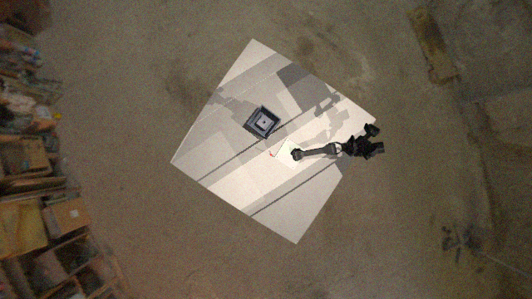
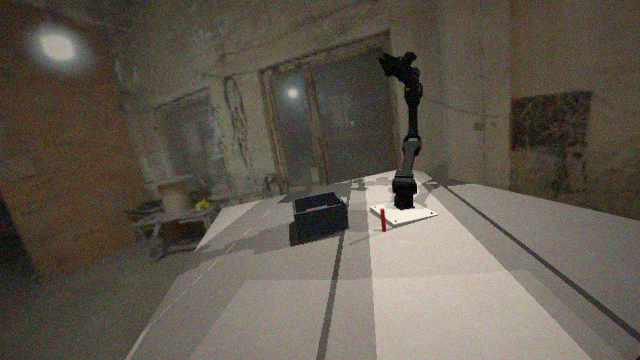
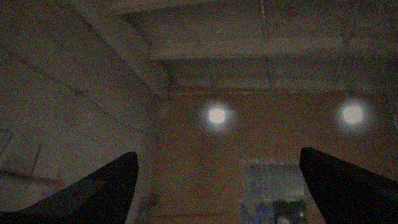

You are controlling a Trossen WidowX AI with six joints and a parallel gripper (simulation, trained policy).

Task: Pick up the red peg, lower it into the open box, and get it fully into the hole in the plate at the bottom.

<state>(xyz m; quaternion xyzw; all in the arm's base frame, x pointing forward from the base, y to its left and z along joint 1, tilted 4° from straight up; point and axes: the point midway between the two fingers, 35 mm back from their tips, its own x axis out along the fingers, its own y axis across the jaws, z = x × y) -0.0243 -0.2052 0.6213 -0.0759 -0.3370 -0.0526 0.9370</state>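
The red peg (image 1: 271, 154) (image 2: 383, 220) stands upright on the table, beside a corner of the arm's white base plate. The open dark box (image 1: 254, 129) (image 2: 320, 222) stands on the table apart from the peg. Inside it, the top view shows the light plate (image 1: 267, 124) with a small dark hole near its middle. My gripper (image 2: 382, 64) (image 3: 220, 158) is raised high above the table on the upright arm, far from peg and box. Its fingers are wide open with nothing between them. The wrist view shows neither peg nor box.
The white base plate (image 1: 284, 158) (image 2: 417, 215) lies under the arm's foot. The pale table (image 1: 233, 178) (image 2: 450, 300) carries shadow bands and dark lines. The wrist view shows a brick wall, ceiling beams and two lamps.
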